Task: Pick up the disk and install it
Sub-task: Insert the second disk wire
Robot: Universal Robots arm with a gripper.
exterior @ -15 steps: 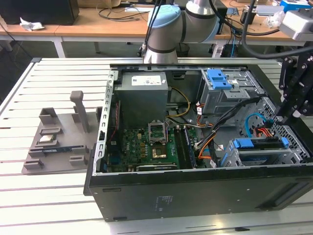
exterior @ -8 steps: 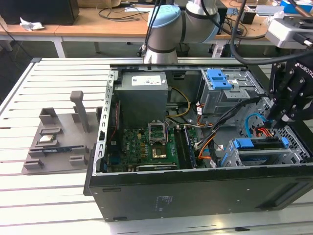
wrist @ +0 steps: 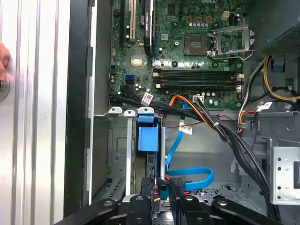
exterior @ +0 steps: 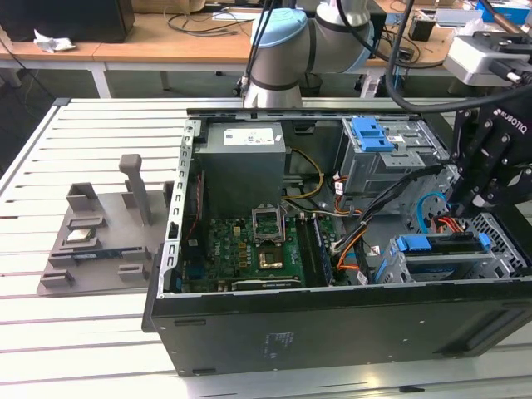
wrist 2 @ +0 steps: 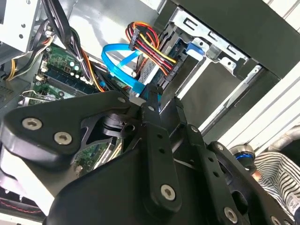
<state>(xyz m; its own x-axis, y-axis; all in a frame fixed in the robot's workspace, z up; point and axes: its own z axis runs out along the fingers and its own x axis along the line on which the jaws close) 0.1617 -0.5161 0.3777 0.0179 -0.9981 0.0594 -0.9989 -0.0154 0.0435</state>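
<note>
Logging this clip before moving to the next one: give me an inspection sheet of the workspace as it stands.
Surface: white slatted table carrying an open computer case.
Job's things: the disk sits in the drive cage at the exterior view's right, blue bracket showing.
Clutter: grey fixture holding a small chip, at the exterior view's left.
Grippers: gripper close over the drive cage, inside the case.
Cables: blue data cable and red-yellow power bundle beside the gripper.
Surroundings: wooden bench behind; a striped sleeve nearby.
</note>
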